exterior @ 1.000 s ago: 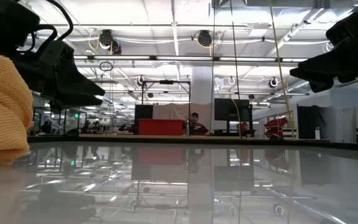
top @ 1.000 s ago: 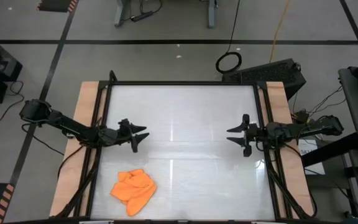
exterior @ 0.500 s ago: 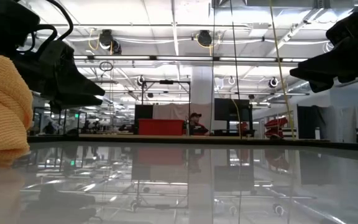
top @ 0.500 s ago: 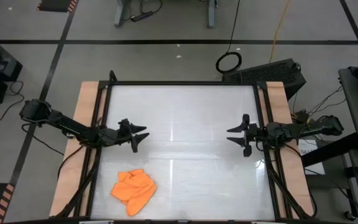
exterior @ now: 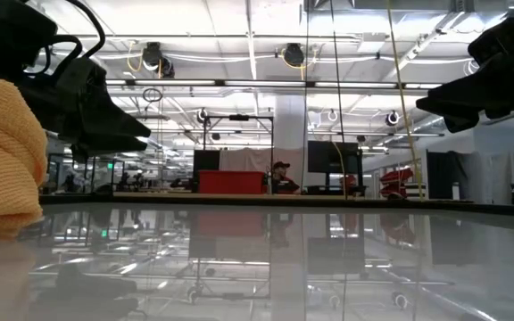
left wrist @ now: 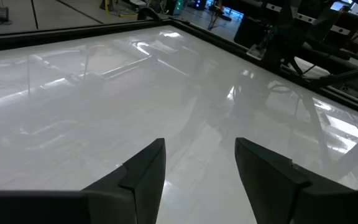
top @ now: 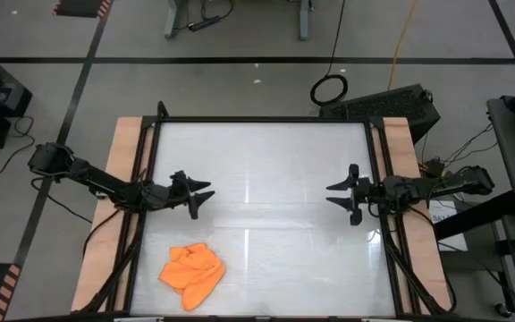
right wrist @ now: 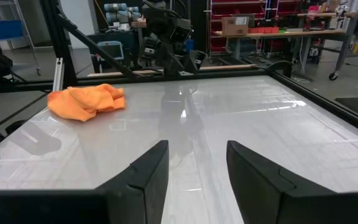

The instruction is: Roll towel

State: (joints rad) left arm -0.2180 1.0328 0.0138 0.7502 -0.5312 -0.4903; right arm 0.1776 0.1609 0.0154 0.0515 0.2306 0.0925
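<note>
The orange towel [top: 192,275] lies crumpled in a loose heap on the white tabletop near the table's near left corner; it also shows in the low view [exterior: 5,156] and the right wrist view [right wrist: 87,101]. My left gripper [top: 206,197] hovers open above the table at the left side, a little beyond the towel, nothing between its fingers [left wrist: 200,162]. My right gripper [top: 333,193] hovers open at the right side, far from the towel, its fingers empty [right wrist: 197,163].
The glossy white tabletop [top: 266,179] is framed by black rails and wooden side boards [top: 119,197]. Beyond the far edge, a cable coil [top: 329,88] and a dark box [top: 392,105] lie on the floor. People sit in the room behind the table [exterior: 279,176].
</note>
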